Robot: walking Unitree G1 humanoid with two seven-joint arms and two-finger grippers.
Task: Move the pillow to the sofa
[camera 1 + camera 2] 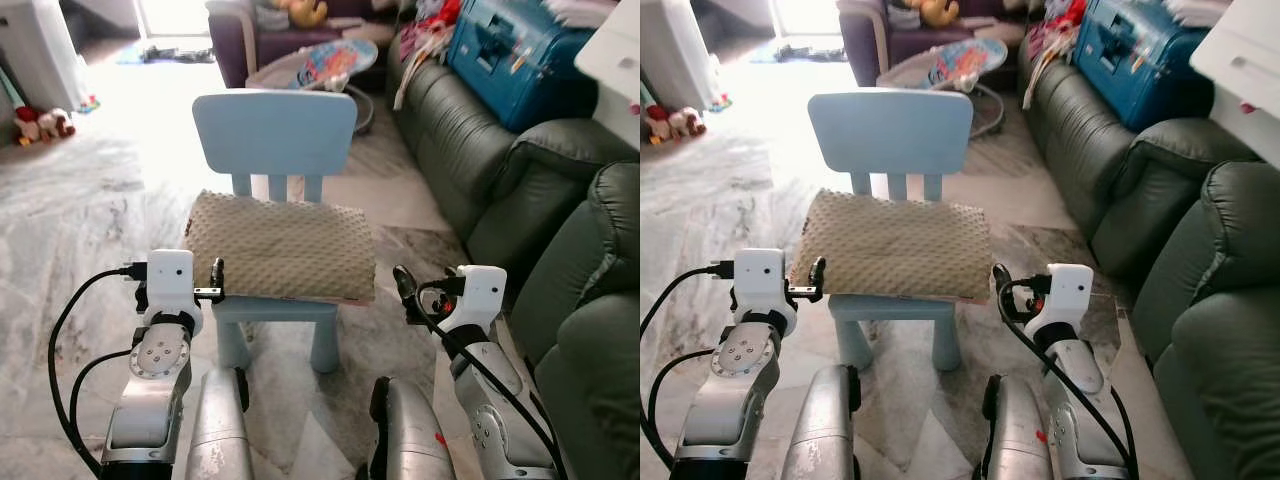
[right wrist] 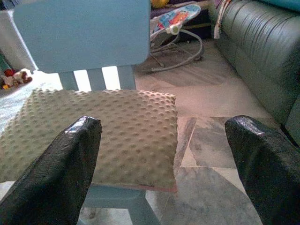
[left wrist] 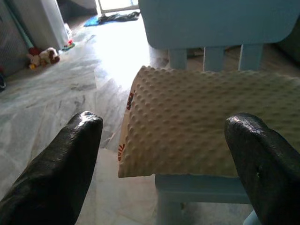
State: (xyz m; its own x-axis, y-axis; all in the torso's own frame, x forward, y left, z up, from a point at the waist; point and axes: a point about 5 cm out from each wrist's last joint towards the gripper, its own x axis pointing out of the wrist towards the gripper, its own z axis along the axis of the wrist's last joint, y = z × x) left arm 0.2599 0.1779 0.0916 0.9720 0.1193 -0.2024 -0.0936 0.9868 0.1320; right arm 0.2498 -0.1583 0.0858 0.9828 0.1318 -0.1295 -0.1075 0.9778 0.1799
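Here the pillow [image 1: 282,246] lies on the blue chair [image 1: 275,135], sofa [image 1: 560,230] to its right. Left gripper [image 3: 164,164] and right gripper [image 2: 164,164] flank it, both released, apart from it.

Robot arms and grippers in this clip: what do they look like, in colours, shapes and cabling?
Both arms are rounded silver metal. Each ends in a white boxy wrist block carrying the left gripper or right gripper, each with two long black fingers, glossy and round-tipped. Black cables loop from both wrist blocks. A round silver joint disc with small holes sits below the left block.
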